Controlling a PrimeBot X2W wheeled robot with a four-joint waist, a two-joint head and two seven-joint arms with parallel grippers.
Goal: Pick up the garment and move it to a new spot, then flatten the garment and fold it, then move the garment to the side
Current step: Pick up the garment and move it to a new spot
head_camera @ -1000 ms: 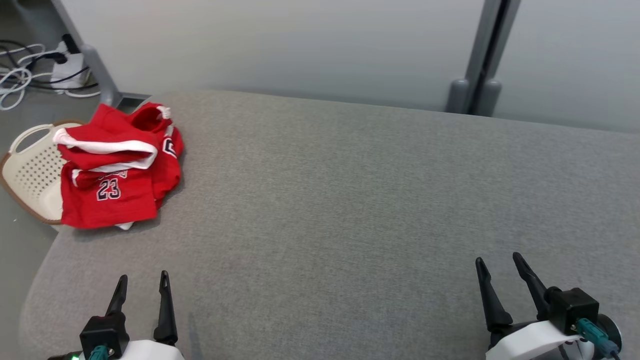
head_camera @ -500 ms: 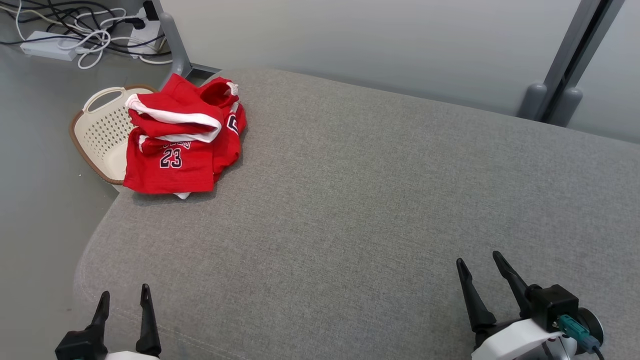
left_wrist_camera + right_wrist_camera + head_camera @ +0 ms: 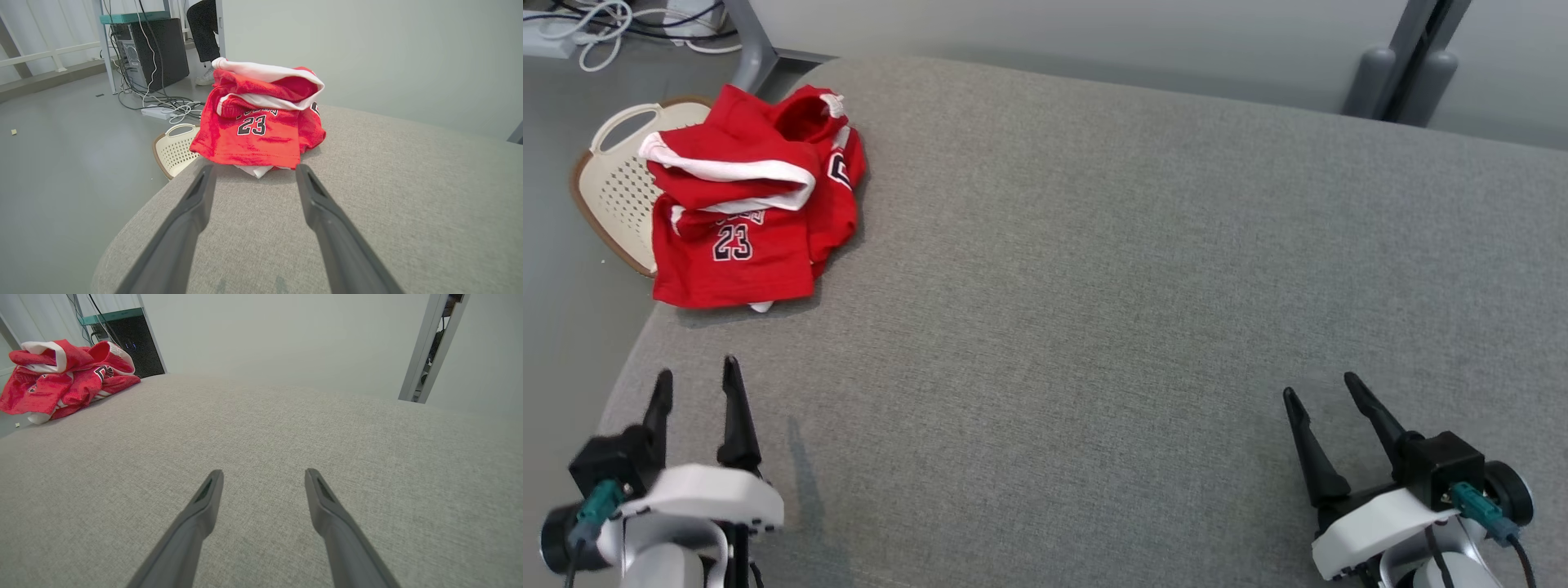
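The garment [image 3: 743,204] is a crumpled red jersey with white trim and the number 23, lying at the far left corner of the grey fabric surface [image 3: 1094,269]. My left gripper [image 3: 696,376] stands open near the front left edge, a little short of the garment and apart from it; the left wrist view looks straight at the garment [image 3: 261,122] past my left gripper [image 3: 253,169]. At the front right my right gripper [image 3: 1319,388] is open over bare fabric, with nothing between its fingers. The right wrist view has my right gripper [image 3: 263,473] low and the garment [image 3: 65,373] far left.
A cream perforated basket [image 3: 613,184] sits on the floor beside the surface's left corner, partly under the garment. Cables and a power strip [image 3: 596,20] lie on the floor behind it. A computer tower [image 3: 153,51] and a person's leg [image 3: 202,28] stand farther back. A grey wall post [image 3: 1409,61] rises at the far right.
The head camera has shifted, so the whole picture moved. My left gripper has come forward toward the garment. The garment lies as before and the right gripper has moved a little lower.
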